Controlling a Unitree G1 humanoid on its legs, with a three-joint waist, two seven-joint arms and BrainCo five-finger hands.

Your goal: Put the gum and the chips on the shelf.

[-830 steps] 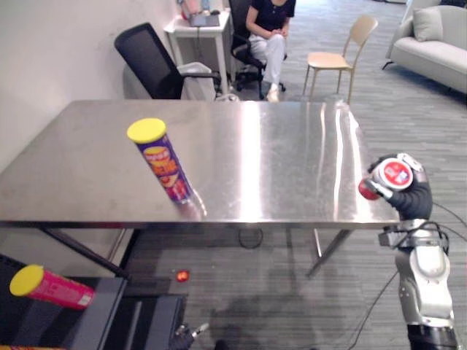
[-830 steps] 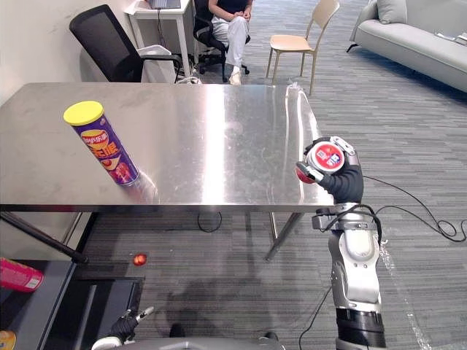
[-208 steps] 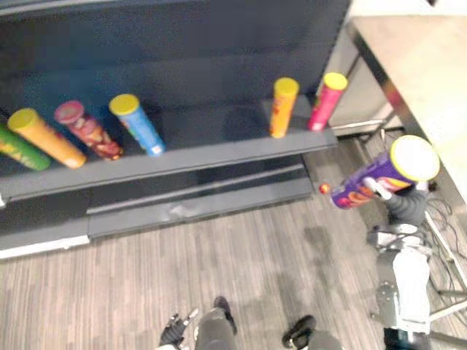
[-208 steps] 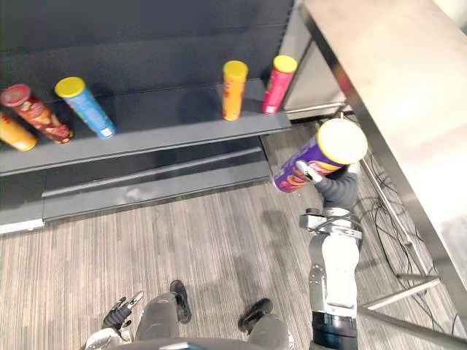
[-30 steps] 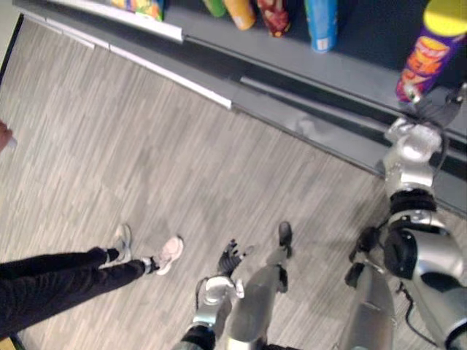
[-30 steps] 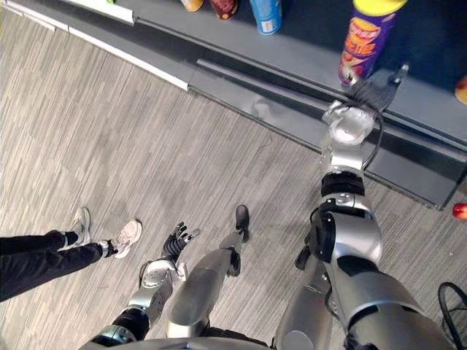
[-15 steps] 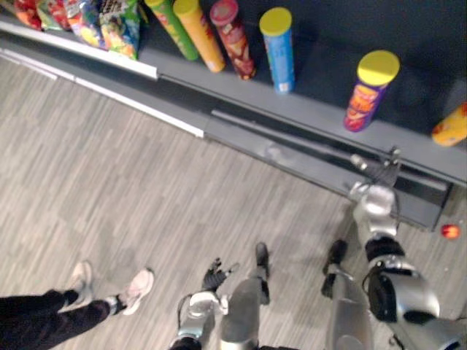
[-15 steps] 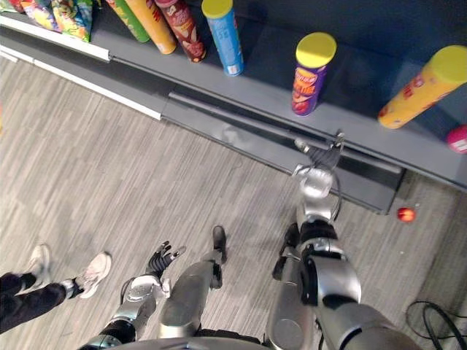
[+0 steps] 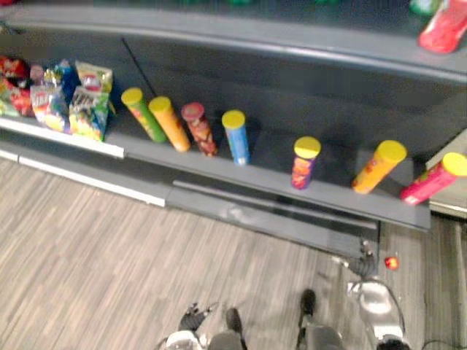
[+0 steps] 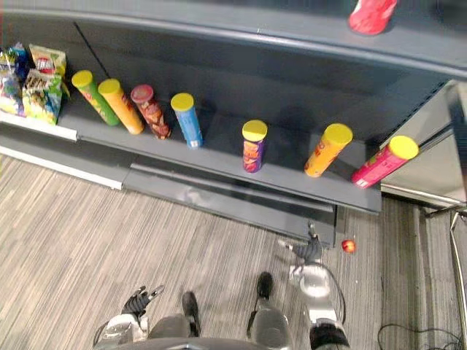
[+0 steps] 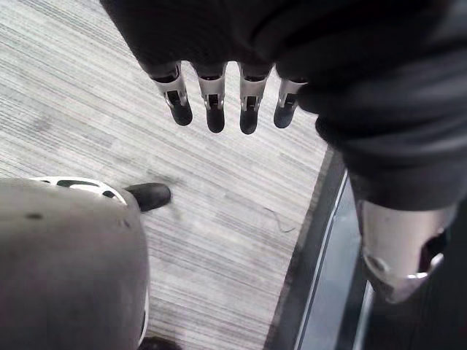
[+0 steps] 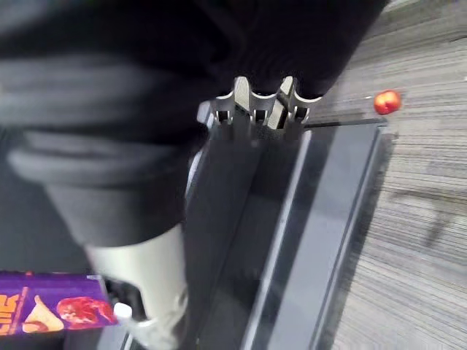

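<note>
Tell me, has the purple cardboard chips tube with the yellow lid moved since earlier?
Yes. The purple chips tube left the right hand and now stands on the dark shelf, between the blue tube and the orange tube already there.

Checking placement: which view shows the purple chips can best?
Right eye view: the purple chips can stands whole, upright on the shelf. Left eye view shows the same; right wrist view catches part of it.

Along the dark shelf (image 10: 219, 152), a leaning row: green tube (image 10: 87, 95), orange tube (image 10: 121, 106), maroon tube (image 10: 150, 111), blue tube (image 10: 187, 120), purple chips tube (image 10: 253, 147), yellow-orange tube (image 10: 327, 150), pink tube (image 10: 384, 162). Snack bags (image 10: 41, 84) at the left end. On the striped floor (image 10: 109, 226), a small red ball (image 10: 349, 246) near the shelf's base.
</note>
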